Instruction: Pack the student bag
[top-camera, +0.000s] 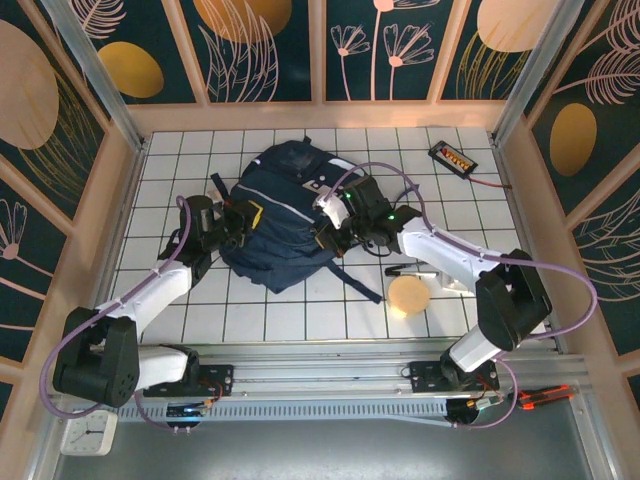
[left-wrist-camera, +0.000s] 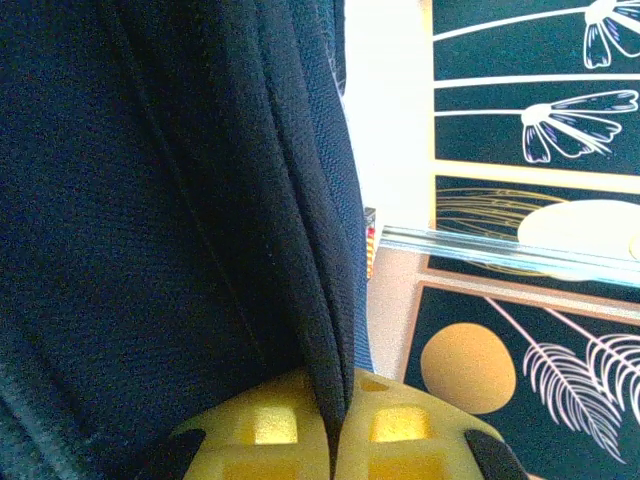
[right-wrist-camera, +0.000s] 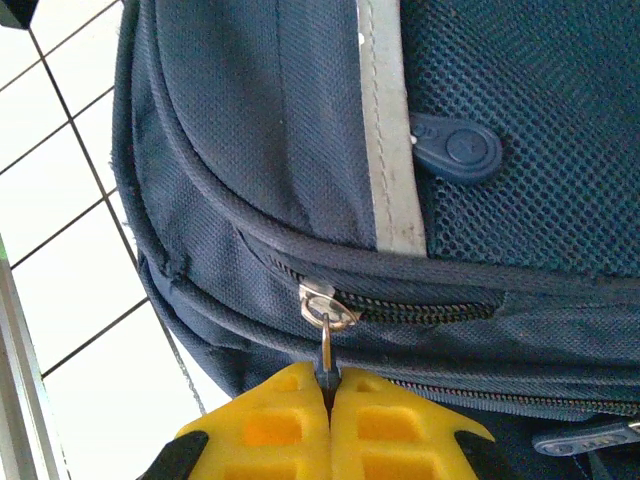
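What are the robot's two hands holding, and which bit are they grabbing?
Both hold the student bag. The left gripper pinches a fold of its navy fabric; the right gripper pinches the zipper pull.

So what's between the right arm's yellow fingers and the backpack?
The zipper pull of the backpack: the shut right gripper pinches its tab, seen in the right wrist view.
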